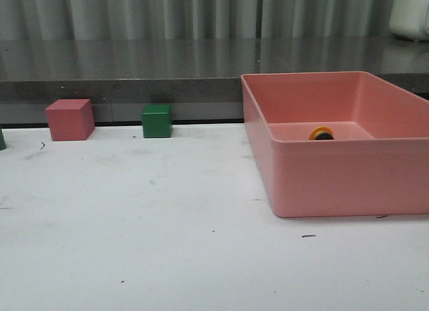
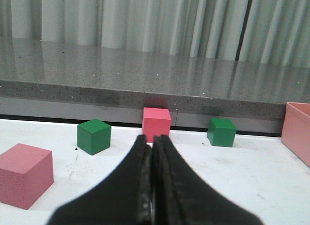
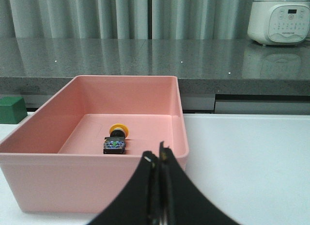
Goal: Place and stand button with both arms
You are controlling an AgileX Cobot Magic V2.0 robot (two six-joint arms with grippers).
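Observation:
The button (image 3: 116, 139) lies on its side on the floor of the pink bin (image 3: 97, 186), yellow cap toward the far wall, dark base toward me. In the front view its yellow cap (image 1: 322, 133) and part of its dark base show over the bin's front wall (image 1: 348, 177). My right gripper (image 3: 159, 154) is shut and empty, just outside the bin's near wall, near its corner. My left gripper (image 2: 153, 139) is shut and empty, low over the white table, facing the cubes. Neither arm shows in the front view.
A pink cube (image 1: 70, 119) and a green cube (image 1: 157, 120) stand at the table's back edge. The left wrist view shows another green cube (image 2: 94, 136) and a nearer pink cube (image 2: 24, 174). A grey counter (image 1: 134, 66) runs behind, with a white appliance (image 3: 280, 17) on it.

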